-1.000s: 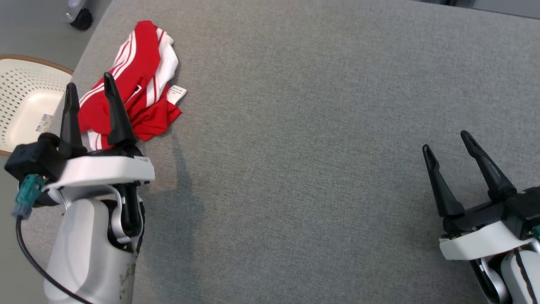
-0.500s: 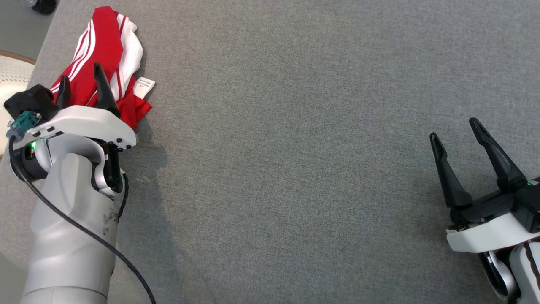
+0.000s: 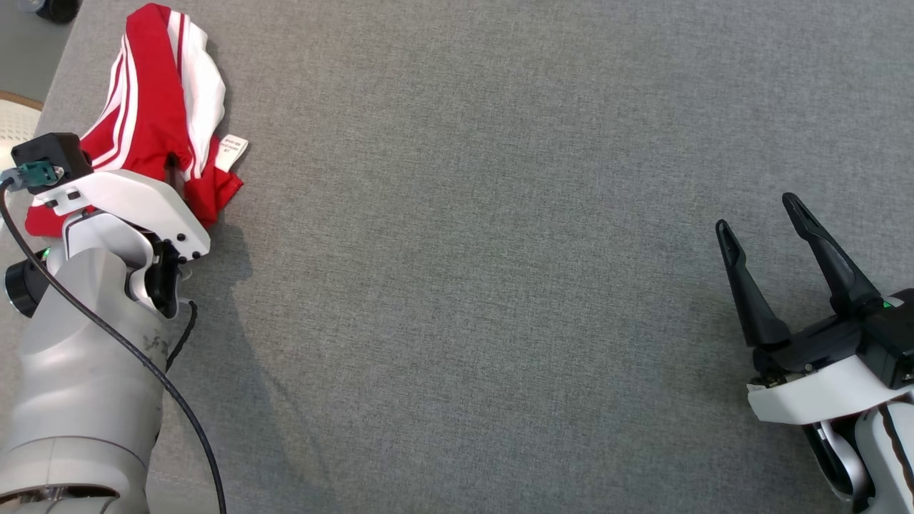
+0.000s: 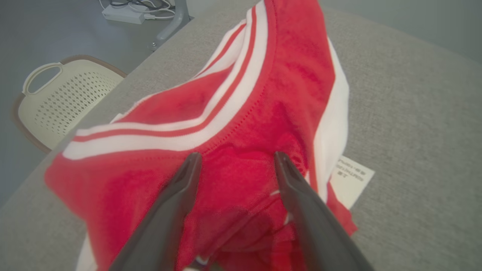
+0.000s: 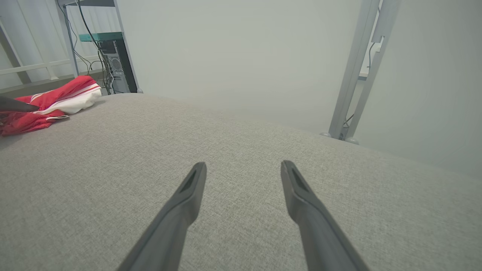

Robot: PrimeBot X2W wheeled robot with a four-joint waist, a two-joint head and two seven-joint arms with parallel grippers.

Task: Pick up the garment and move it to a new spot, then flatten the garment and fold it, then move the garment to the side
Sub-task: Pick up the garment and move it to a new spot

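Head view looks down on a grey fabric-covered desk (image 3: 500, 271). The crumpled red garment with white stripes (image 3: 146, 100) lies at the desk's far left corner, close to the left edge. A white rectangular care label (image 3: 233, 148) sticks out of the garment's right side and lies flat on the desk.

The robot's left arm reaches up along the left edge, and its white wrist housing (image 3: 121, 203) covers the near part of the cloth. One dark finger (image 3: 173, 168) shows above that housing, against the red fabric. Left wrist view gives the left gripper (image 4: 238, 156) from close by: its jaws stand apart with a red fold between the two tips, and nothing is clamped. Whether the tips press into the cloth or only rest on it I cannot tell. A cream perforated plastic basket (image 4: 64, 99) stands on the floor beside the desk's left edge.

The right gripper (image 3: 755, 213) hangs over the desk near the right edge, well apart from the garment. Its jaws are spread wide and empty, with bare grey fabric beneath. Right wrist view has the garment far off to the left at the desk's far corner, and pale metal frame legs (image 5: 357, 75) beyond the desk's far edge.
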